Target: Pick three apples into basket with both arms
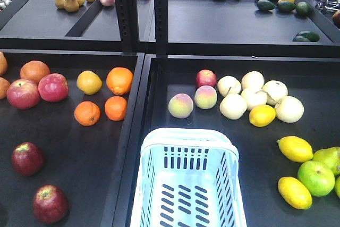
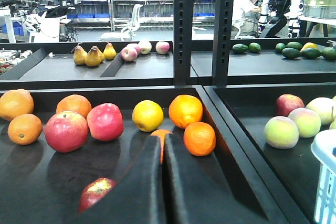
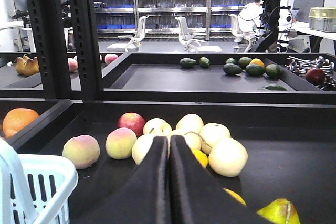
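Note:
Two dark maroon apples (image 1: 27, 158) (image 1: 50, 203) lie at the front of the left tray. A third dark red apple (image 1: 206, 78) sits in the right tray among peaches. The light blue basket (image 1: 188, 133) stands at the front of the right tray and holds nothing that I can see. No arm shows in the front view. My left gripper (image 2: 163, 141) is shut and holds nothing, above the left tray; an apple with a yellow-green patch (image 2: 96, 192) lies just left of its fingers. My right gripper (image 3: 169, 139) is shut and holds nothing, right of the basket (image 3: 47, 163), pointing at the pale fruit, with the red apple (image 3: 132, 124) beyond.
Two pink-red apples (image 1: 23, 93) (image 1: 53, 87) and several oranges (image 1: 119, 80) fill the back of the left tray. Pale pears (image 1: 254, 98), lemons (image 1: 295, 148) and a green apple (image 1: 316, 178) lie right of the basket. A black shelf post (image 1: 161, 11) rises between the trays.

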Controlling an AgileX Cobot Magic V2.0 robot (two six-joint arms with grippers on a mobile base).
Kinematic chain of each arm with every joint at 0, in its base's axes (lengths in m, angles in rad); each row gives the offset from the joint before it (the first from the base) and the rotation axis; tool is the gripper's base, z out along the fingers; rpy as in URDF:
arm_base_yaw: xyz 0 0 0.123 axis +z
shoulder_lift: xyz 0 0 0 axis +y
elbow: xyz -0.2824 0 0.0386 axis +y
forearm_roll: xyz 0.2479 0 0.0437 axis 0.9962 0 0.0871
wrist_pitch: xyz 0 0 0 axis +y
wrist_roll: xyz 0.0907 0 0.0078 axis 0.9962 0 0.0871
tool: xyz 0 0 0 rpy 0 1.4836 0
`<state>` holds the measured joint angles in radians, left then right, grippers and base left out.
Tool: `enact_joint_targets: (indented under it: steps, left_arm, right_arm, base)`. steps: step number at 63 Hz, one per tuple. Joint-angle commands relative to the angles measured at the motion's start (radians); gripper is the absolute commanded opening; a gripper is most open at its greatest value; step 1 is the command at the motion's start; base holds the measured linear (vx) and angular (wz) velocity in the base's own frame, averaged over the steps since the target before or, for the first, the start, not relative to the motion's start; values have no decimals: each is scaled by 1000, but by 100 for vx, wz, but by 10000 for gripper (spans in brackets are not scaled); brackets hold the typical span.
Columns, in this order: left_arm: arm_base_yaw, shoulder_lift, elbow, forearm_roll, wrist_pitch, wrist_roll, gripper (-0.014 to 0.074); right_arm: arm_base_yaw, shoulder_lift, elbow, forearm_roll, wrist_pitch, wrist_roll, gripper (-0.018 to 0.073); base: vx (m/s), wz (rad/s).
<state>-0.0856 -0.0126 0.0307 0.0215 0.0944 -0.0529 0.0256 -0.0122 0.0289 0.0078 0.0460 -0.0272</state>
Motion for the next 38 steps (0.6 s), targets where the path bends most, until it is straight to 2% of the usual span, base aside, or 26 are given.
enact_joint_targets:
  steps: [1,38]
  left_arm:
    - [-1,-1,-5,-9,-77,-6,-6]
    - [-1,-1,-5,-9,-85,-5,-6]
  right_arm:
    - [-3,-1,11,-8,-77,1,-8]
    - [-3,-1,11,-8,-78,1,-8]
  base:
    - [0,0]
    - [0,0]
